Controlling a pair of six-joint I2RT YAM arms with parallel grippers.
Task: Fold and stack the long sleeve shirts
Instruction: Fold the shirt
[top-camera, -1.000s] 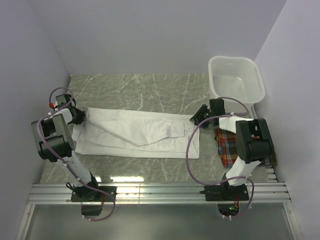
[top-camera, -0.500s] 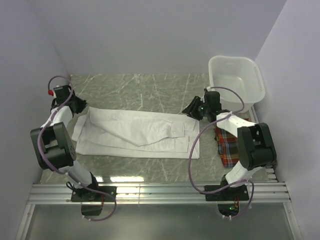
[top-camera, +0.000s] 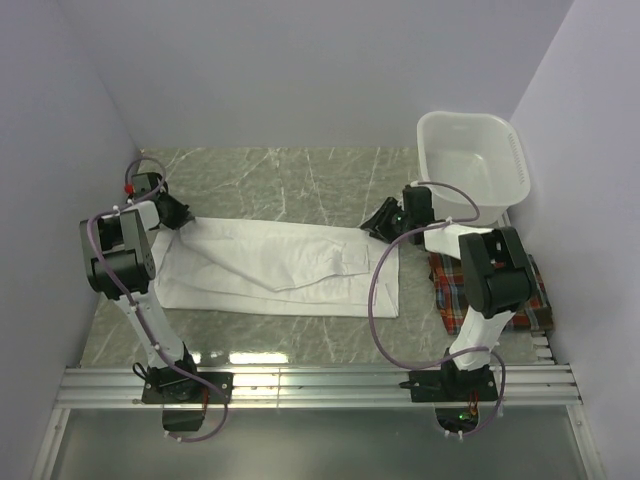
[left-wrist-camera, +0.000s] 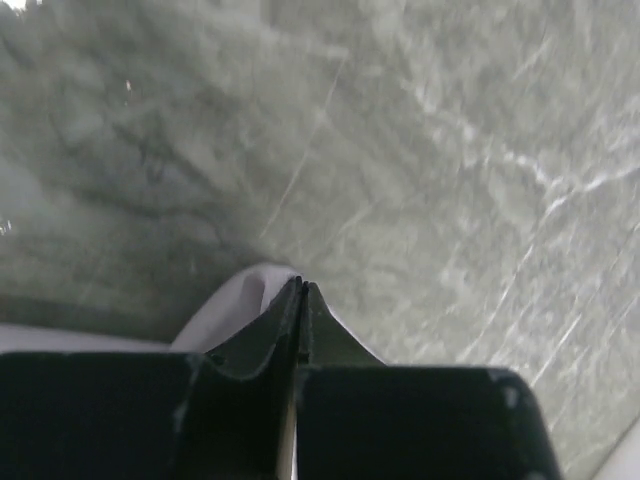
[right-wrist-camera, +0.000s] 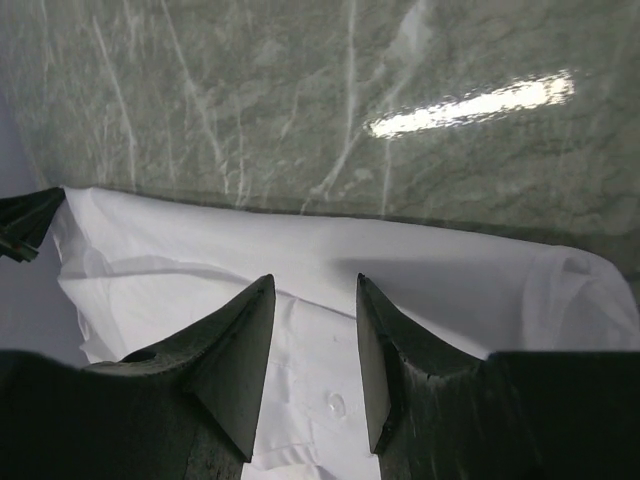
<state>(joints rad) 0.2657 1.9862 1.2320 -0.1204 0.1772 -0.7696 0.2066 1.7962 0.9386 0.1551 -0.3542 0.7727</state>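
Note:
The white long sleeve shirt (top-camera: 280, 265) lies flat across the marble table, and a button shows on it in the right wrist view. My left gripper (top-camera: 180, 216) is at its far left corner, jaws pressed together (left-wrist-camera: 302, 283) with a fold of white shirt (left-wrist-camera: 235, 305) pinched at the tips. Over the far right corner my right gripper (top-camera: 375, 222) hangs open (right-wrist-camera: 315, 280), white shirt (right-wrist-camera: 450, 280) showing between its fingers. The plaid long sleeve shirt (top-camera: 455, 290) lies at the right, partly hidden under the right arm.
A white plastic basin (top-camera: 515, 150) stands at the back right corner. Bare marble (top-camera: 300, 180) lies beyond the shirt. Side walls close in on the left and right. A metal rail (top-camera: 320, 380) runs along the near edge.
My left gripper moved farther back and to the right onto the shirt's far left corner and shut. The right gripper shifted left and back to the far right corner, still open.

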